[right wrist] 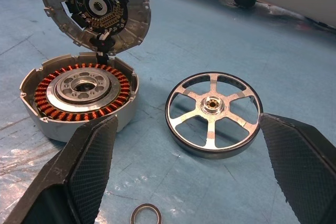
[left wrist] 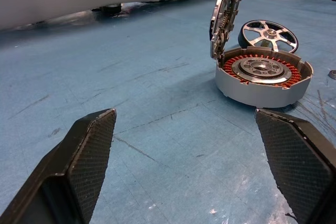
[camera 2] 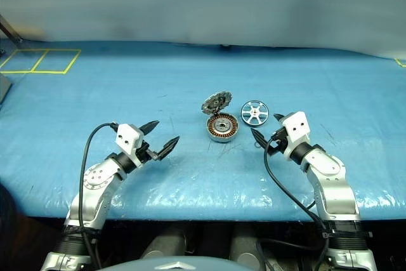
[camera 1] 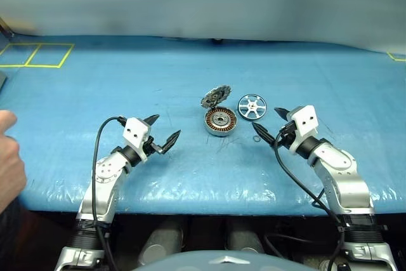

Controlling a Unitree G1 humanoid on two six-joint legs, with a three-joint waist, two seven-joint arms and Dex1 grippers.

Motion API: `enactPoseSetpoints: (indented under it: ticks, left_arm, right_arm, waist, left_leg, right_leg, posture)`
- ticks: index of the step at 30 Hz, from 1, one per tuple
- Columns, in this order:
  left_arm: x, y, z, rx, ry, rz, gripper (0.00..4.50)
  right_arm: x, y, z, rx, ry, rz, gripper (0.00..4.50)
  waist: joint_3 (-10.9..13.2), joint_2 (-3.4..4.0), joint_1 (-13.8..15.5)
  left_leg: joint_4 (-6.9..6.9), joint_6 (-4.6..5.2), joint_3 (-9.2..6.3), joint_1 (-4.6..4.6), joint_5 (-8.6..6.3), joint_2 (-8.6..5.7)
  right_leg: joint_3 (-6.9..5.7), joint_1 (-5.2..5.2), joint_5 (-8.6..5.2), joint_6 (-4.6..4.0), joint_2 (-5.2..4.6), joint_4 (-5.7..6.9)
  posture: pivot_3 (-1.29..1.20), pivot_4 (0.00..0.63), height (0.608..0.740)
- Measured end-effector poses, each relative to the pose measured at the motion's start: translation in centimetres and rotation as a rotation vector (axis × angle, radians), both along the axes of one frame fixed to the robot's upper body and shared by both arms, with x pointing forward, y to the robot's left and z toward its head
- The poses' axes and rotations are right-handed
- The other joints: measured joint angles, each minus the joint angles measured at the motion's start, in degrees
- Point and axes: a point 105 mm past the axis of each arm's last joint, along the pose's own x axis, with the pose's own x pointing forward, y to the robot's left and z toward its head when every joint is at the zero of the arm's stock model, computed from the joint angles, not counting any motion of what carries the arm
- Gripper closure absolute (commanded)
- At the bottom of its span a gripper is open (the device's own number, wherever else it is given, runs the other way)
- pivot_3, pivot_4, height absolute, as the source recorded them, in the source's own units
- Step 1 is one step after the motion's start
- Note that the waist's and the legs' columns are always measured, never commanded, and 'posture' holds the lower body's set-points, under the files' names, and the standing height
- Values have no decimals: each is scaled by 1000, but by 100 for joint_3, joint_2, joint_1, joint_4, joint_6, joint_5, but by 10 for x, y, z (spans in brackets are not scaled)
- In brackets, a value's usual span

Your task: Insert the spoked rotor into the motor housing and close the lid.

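Observation:
The motor housing sits open on the blue table, copper windings ringing its silver hub. Its lid stands up from the far rim, dark toothed face toward me. The spoked rotor, a shiny silver wheel, lies tilted just right of the housing. My right gripper is open, just short of the rotor and to its right, and the right wrist view frames the rotor between its fingers. My left gripper is open too, well left of the housing, with nothing held.
A tiny dark washer ring lies on the mat in front of the rotor, near my right fingertip. A person's hand shows at the left edge. Yellow tape squares mark the far left corner. The table's front edge runs just below my arms.

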Motion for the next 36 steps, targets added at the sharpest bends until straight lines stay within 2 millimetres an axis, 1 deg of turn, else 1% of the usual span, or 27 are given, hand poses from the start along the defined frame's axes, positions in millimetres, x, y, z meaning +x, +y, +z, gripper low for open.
enactPoseSetpoints:
  ticks: [18, 22, 27, 30, 36]
  left_arm:
    - [0, 0, 0, 0, 0, 1, 0]
    - [0, 0, 0, 0, 0, 1, 0]
    - [0, 0, 0, 0, 0, -1, 0]
    - [0, -2, 0, 1, 0, -6, 0]
    - [0, -3, 0, 3, -1, -11, 0]
  right_arm:
    - [0, 4, -1, -33, 13, 40, 19]
    - [0, 7, -1, -64, 22, 75, 19]
    - [-2, 12, -4, -188, 66, 169, 19]
    - [-3, 17, -7, -310, 111, 260, 19]
    - [5, 38, 6, -599, 100, 460, 19]
  waist:
    - [0, 0, 0]
    - [0, 0, -2]
    - [0, 0, -5]
    - [1, 0, -9]
    - [2, -3, -17]
  left_leg:
    - [0, 0, 0, 0, 0, 0]
    - [1, 0, 0, 0, 0, 0]
    - [1, 0, 1, -1, 0, 0]
    - [2, 0, 2, -3, 0, 0]
    - [2, 0, 0, -7, 0, 2]
  right_leg:
    - [0, 0, 0, 0, 0, 0]
    - [-1, 0, 0, 0, 0, 0]
    - [-2, 1, -1, 2, 0, 0]
    - [-3, 1, -3, 6, -1, -1]
    - [-7, 0, -5, 7, -2, -2]
  posture:
    - [0, 150, 740]
    - [0, 150, 740]
    - [0, 150, 740]
    - [0, 150, 740]
    - [0, 150, 740]
